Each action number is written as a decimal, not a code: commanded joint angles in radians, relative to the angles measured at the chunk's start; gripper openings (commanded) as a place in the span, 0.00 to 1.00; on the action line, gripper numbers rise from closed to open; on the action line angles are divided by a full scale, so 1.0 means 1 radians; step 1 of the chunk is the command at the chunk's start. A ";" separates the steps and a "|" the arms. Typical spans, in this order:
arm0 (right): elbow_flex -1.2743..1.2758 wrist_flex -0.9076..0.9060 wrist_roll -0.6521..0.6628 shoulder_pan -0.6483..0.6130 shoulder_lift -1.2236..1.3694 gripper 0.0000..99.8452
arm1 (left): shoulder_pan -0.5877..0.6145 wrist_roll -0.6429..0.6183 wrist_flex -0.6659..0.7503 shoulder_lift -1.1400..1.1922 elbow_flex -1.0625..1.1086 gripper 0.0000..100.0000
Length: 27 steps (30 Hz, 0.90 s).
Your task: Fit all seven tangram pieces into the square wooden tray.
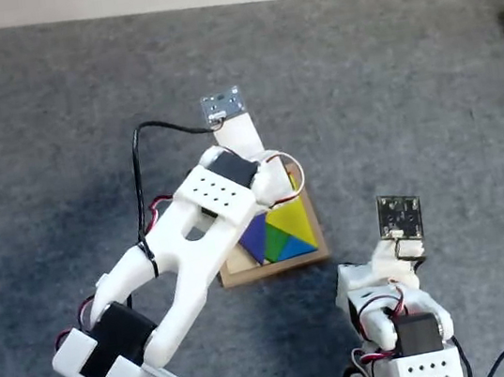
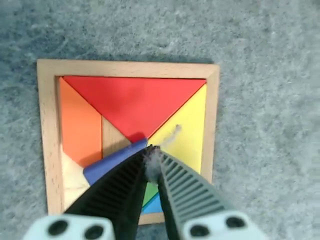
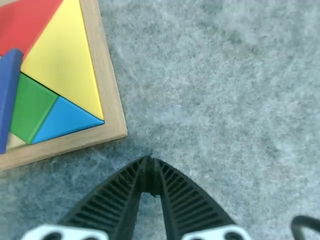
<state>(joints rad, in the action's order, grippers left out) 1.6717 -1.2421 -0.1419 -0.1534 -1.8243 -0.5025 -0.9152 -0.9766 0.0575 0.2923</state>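
The blue piece (image 2: 112,161) is touched in the tray (image 2: 127,65).
The left gripper (image 2: 151,150) is clenched, tips against the blue piece's end at the tray's centre; its long axis is laid slantwise. The right gripper (image 3: 149,172) is clenched beside the tray.

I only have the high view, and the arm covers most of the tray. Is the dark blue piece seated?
Observer: It doesn't look seated. In the left wrist view the dark blue piece lies slanted across the others, with one end at the tip of the red triangle.
Operator: Is there a gap for it?
Observer: Yes. A bare wooden triangle shows between the orange piece and the red triangle, right beside the blue piece.
Operator: Is the left gripper holding it?
Observer: No. The left gripper is shut, and its tips sit against the blue piece's end, not around it.
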 commanded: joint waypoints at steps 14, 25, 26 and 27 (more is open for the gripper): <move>0.116 -0.008 -0.006 0.013 -0.013 0.01 | 0.018 0.009 0.051 0.137 -0.008 0.00; 0.116 -0.008 -0.006 0.013 -0.013 0.01 | 0.051 0.003 -0.092 0.130 0.010 0.00; 0.116 -0.008 -0.006 0.013 -0.013 0.01 | 0.051 0.003 -0.106 0.128 0.010 0.00; 0.116 -0.008 -0.006 0.013 -0.013 0.01 | 0.051 0.003 -0.115 0.127 0.010 0.00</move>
<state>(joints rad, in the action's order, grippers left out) 1.6717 -1.2421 -0.1419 -0.1534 -1.8243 -0.4733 -0.9152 -1.0457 0.1926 0.2969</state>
